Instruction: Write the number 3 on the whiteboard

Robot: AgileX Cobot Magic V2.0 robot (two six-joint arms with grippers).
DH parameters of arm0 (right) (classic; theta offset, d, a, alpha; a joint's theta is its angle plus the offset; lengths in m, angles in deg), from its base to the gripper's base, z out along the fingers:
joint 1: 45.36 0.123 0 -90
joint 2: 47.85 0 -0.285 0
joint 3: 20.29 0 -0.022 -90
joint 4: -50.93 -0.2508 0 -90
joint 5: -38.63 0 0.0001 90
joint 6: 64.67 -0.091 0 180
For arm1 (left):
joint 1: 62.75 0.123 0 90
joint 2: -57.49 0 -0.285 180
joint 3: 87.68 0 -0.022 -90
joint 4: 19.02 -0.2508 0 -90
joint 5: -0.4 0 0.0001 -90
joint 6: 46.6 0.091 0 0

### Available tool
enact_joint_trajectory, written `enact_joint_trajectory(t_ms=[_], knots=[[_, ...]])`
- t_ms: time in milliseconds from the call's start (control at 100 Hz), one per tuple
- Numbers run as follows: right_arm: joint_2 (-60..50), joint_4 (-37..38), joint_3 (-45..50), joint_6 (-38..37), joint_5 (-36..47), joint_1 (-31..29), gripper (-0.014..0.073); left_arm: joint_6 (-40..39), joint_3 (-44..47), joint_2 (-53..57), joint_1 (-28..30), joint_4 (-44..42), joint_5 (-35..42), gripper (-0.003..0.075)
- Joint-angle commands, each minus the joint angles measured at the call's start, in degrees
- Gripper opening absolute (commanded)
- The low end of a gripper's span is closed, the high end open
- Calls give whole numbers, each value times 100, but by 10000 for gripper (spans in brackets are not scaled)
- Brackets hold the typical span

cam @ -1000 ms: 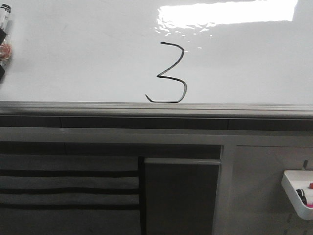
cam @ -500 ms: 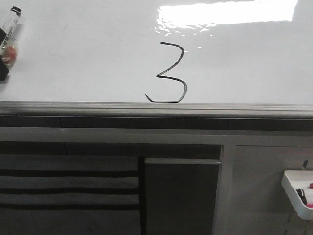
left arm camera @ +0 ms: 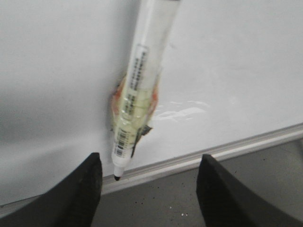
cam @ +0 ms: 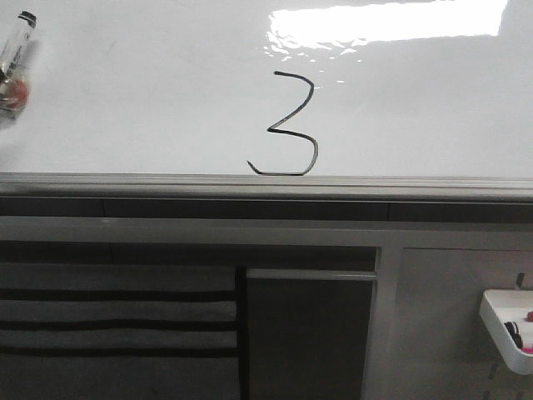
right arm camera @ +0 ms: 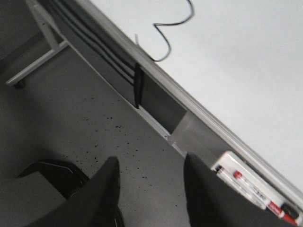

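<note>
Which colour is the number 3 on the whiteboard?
Black, on the white whiteboard. The number 3 shows best in the front view.

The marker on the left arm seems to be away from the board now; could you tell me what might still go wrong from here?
The marker is uncapped, its tip close to the whiteboard near the bottom rail; a drift inward could leave a stray mark. The number 3 sits right on the rail, so anything brushing along it could smear the bottom stroke. How the marker is fixed to the left gripper is unclear; it may be taped, and could shift.
</note>
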Motion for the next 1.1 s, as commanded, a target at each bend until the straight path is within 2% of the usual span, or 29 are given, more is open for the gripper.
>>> enact_joint_trajectory(t_ms=[0, 90, 260, 380, 510, 650, 800, 1090], knots=[[-320, 597, -168, -1116, 113, -33, 278, -82, -238, 642, 15, 131, -175, 412], [-647, 1041, -64, -2216, 129, -33, 278, -107, -224, 1209, 15, 176, -491, 412], [-1645, 1414, 706, -3060, 1054, -33, 239, -107, 215, 2402, -69, 213, -314, 410], [-2360, 1474, 1331, -3123, 1748, -33, 100, -107, 912, 3297, -242, 159, 291, 386], [-2963, 1597, 1851, -3123, 2246, -33, -74, -107, 1816, 4089, -339, -61, 1244, 274], [-3317, 1695, 2233, -3123, 2506, -33, -74, -107, 2580, 4689, -339, 36, 2038, 120], [-3338, 1695, 2409, -3123, 2413, -33, -74, -107, 2998, 4894, -339, 146, 2141, -15], [-3338, 1695, 2435, -3123, 2398, -33, -74, -107, 3435, 4875, -339, 146, 2141, -18]])
